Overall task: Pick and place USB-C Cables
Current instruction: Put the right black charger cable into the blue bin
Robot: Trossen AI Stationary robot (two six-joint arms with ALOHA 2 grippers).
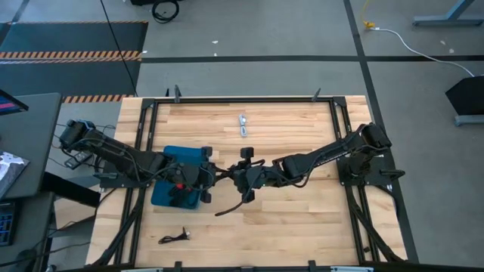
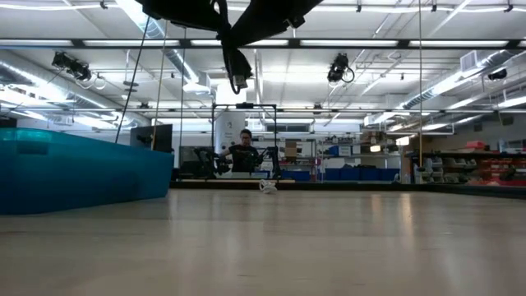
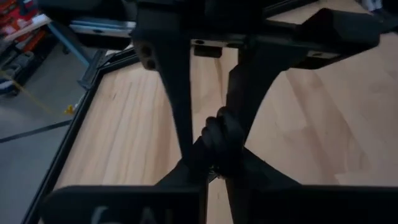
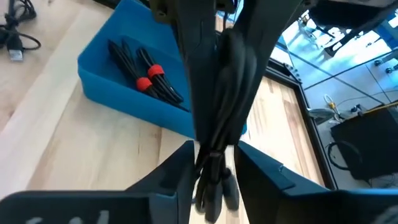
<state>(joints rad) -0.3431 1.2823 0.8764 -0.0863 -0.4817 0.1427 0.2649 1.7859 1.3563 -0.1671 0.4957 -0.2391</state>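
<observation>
A black USB-C cable bundle [image 1: 229, 204] hangs in the air between my two grippers, just right of a blue bin [image 1: 162, 198]. My left gripper [image 1: 215, 175] comes from the bin's side and my right gripper [image 1: 236, 179] from the right; the left is shut on this bundle, the right is opening. The bundle's loose tail [image 2: 238, 70] dangles high above the table. Inside the bin [image 4: 99, 87] lie black cables with red ties [image 4: 148, 73]. A white cable [image 1: 243, 125] rests on the far part of the table, and a black cable [image 1: 175, 238] lies near the front edge. My left gripper [image 3: 214, 167] pinches the black bundle's looped part [image 3: 221, 134] between its two fingers, roughly level from the table's left. The bundle is lifted clear. My right gripper [image 4: 214, 158] is opening around the same bundle [image 4: 217, 134] to let it go, level from the table's right, fingers along the strands. The connector ends [image 4: 212, 194] hang past its fingers, clear of the table.
A black frame [image 1: 227, 100] runs along the table's edges. Bare wood lies right of the bin and toward the near edge. The other black cable [image 4: 15, 37] lies on the table in front of the bin. A person [image 2: 244, 152] sits far behind the table.
</observation>
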